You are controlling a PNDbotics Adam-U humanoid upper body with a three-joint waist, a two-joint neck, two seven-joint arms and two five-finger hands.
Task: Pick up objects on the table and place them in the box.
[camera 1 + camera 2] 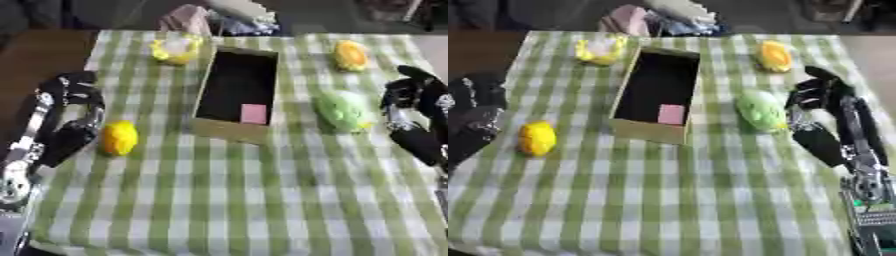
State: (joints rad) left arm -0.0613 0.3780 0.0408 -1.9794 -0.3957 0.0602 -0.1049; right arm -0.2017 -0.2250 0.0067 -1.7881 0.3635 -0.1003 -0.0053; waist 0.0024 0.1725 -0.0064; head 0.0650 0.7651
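Note:
An open cardboard box (206, 85) with a dark inside stands at the middle of the checked table, and a small pink thing (254, 113) lies at its near end. A yellow object (119, 137) lies left of the box, just right of my left hand (68, 107), which is open beside it without touching. A light green object (760, 111) lies right of the box. My right hand (829, 97) is open right beside it, fingers bent toward it. A yellow-white object (175, 50) and an orange-yellow object (350, 55) lie at the far corners.
The green-and-white checked cloth (227, 195) covers the table, and its near half is bare cloth. Bundled cloth and clutter (654, 17) lie beyond the far edge. A brown wooden tabletop shows past the left edge.

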